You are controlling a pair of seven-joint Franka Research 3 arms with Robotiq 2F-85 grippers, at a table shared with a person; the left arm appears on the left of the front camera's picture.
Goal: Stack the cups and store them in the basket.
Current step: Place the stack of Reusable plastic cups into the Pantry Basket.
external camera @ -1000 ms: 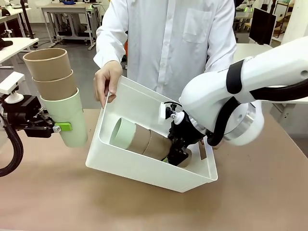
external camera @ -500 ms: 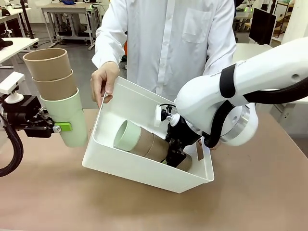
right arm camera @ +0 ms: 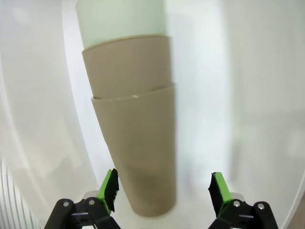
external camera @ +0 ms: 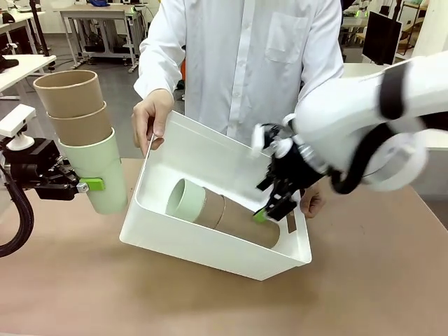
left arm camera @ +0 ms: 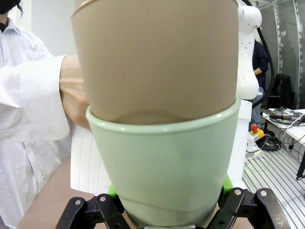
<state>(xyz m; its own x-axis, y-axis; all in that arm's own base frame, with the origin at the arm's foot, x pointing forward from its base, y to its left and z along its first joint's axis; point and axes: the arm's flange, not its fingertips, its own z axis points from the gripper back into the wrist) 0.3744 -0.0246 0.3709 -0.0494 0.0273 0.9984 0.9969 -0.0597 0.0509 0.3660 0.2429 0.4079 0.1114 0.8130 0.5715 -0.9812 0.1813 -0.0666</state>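
A stack of three cups (external camera: 224,212), a mint one nested into two tan ones, lies on its side inside the white basket (external camera: 203,245). A person's hands tilt the basket toward me. My right gripper (external camera: 274,199) hangs open just above the stack's tan end (right arm camera: 143,157), holding nothing. My left gripper (external camera: 77,183) is shut on the mint bottom cup (external camera: 98,171) of a second upright stack (left arm camera: 157,95), held in the air left of the basket, with two tan cups (external camera: 73,105) nested in it.
The person stands at the far side, one hand (external camera: 150,119) on the basket's far left rim, the other (external camera: 311,203) at its right end. Brown table (external camera: 210,301) lies bare in front of the basket.
My right gripper has opened, let go of the lying stack and pulled up a little, still inside the basket. The left arm and its stack have not moved.
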